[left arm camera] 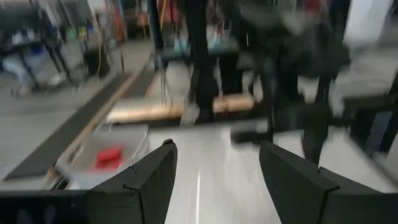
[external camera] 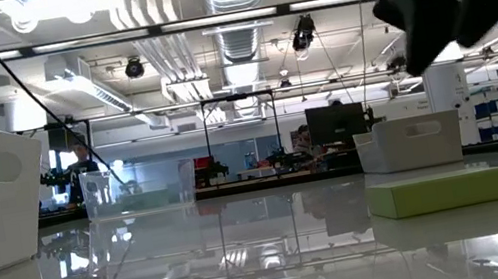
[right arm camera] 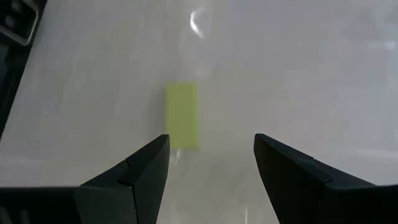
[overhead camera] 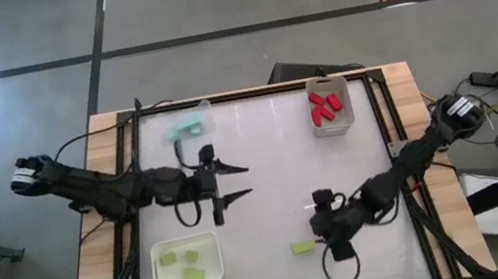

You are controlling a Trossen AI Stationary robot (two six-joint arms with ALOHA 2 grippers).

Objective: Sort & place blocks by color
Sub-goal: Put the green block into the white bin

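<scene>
My right gripper (right arm camera: 211, 162) hung with fingers spread and empty just short of the small rectangular yellow-green block (right arm camera: 182, 116); my left gripper (overhead camera: 236, 184) gaped empty mid-table.

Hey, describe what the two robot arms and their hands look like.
Both arms are dark, nearly black, jointed links with black cables looping beside them and pale white ends near the table's outer edges. The left hand and right hand each have two dark, wedge-shaped fingers tapering to points.
</scene>
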